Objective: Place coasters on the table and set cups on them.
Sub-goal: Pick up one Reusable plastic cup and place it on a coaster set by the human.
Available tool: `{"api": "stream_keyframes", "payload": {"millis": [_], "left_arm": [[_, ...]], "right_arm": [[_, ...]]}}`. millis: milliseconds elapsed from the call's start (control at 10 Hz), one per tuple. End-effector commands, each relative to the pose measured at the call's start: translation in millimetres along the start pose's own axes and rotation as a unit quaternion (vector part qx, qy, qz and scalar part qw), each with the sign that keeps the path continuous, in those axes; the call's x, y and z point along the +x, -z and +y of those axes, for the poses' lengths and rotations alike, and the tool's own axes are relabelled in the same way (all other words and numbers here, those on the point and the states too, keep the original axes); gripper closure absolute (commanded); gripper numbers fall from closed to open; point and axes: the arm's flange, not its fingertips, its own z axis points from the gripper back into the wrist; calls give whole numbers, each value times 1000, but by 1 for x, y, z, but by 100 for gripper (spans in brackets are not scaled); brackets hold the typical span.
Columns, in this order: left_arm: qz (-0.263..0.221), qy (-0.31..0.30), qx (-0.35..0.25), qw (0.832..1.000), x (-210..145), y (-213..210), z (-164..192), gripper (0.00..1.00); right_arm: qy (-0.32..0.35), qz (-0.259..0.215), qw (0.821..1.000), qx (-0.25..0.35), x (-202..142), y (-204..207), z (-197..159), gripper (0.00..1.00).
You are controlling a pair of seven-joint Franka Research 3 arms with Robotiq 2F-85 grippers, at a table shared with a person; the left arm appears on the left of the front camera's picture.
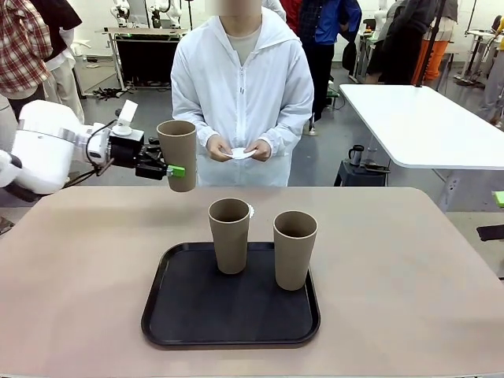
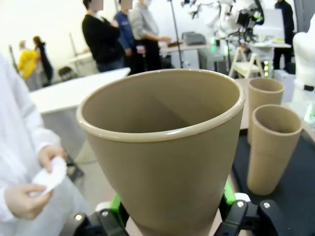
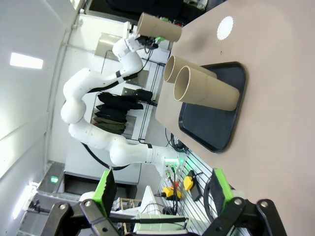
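Left gripper [image 1: 176, 170], front view: pinched on the sides of a tan cup [image 1: 178, 142], carried upright in the air over the far left of the desk [image 1: 79, 260], apart from the tray. Second cup [image 1: 229, 236] and third cup [image 1: 294, 250] standing side by side on the black tray [image 1: 189, 315]. One white coaster [image 1: 251, 210] flat on the desk just behind the second cup; another coaster [image 1: 241, 153] between the person's hands [image 1: 260, 150].

Left wrist view: green pads [image 2: 116, 204] against both sides of the carried cup, mouth toward the camera; both tray cups to the right.

Right wrist view: right gripper [image 3: 162, 194] spread wide, nothing between the pads, well apart from the tray.
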Motion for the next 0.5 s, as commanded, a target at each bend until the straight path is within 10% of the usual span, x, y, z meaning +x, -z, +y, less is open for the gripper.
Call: {"api": "stream_keyframes", "payload": {"millis": [0, 400], "left_arm": [[5, 29, -20, 999, -6, 27, 20, 15], [4, 31, -63, 998, -34, 104, 51, 15]], "right_arm": [[-6, -2, 1000, 6, 1, -2, -1, 0], [-6, -2, 1000, 6, 1, -2, -1, 0]]}}
